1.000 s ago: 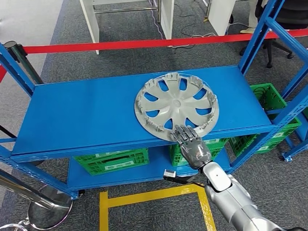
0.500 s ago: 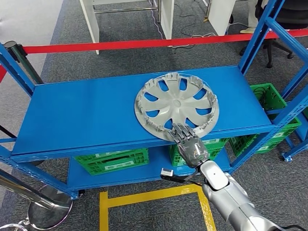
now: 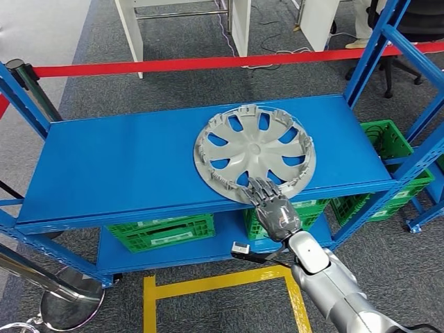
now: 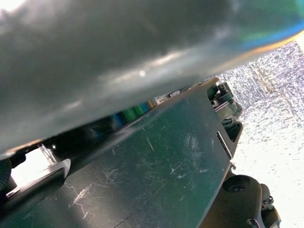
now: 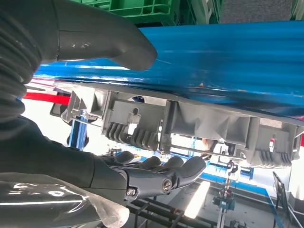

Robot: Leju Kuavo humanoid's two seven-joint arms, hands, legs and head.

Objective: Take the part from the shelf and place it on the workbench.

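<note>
Right hand [image 3: 274,206] reaches the grey hubcap's [image 3: 254,150] near rim | fingers [image 5: 168,171] spread over it, thumb under the shelf [image 3: 120,163] edge, not clamped | risk: cap slides away or tips off.

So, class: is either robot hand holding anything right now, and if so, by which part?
Nothing is firmly held yet. The right robot hand brackets the near rim of the hubcap on the shelf, fingers above and thumb below, not visibly closed.

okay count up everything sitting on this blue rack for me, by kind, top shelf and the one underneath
Grey wheel cover on the top shelf: 1
Green crates on the lower level: 2, left, middle
Total: 3
</note>
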